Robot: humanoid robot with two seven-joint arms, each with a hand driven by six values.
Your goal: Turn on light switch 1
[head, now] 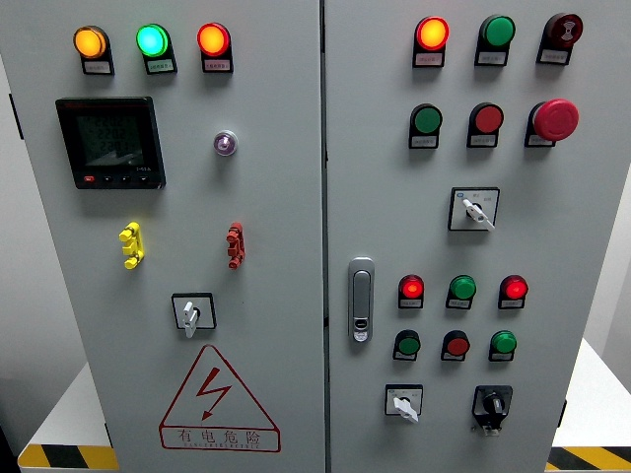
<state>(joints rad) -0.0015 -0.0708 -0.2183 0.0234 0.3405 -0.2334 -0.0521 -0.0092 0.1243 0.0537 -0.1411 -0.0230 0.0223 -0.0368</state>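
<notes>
A grey electrical cabinet with two doors fills the head view. The left door (266, 197) carries lit orange (89, 41), green (152, 40) and red (213, 39) lamps, a black meter display (109, 142), and a white rotary switch (192, 312). On the right door (582, 217) are more lamps and push buttons, a red mushroom stop button (555, 119), and rotary switches (474, 209), (404, 402), (492, 404). No label shows which one is switch 1. Neither hand is in view.
A metal door latch (361, 300) sits on the right door's left edge. A red-and-white high-voltage warning triangle (217, 399) marks the lower left door. Yellow (131, 245) and red (235, 244) clips are mounted mid-door. Black-and-yellow striped floor edges (64, 457) flank the cabinet.
</notes>
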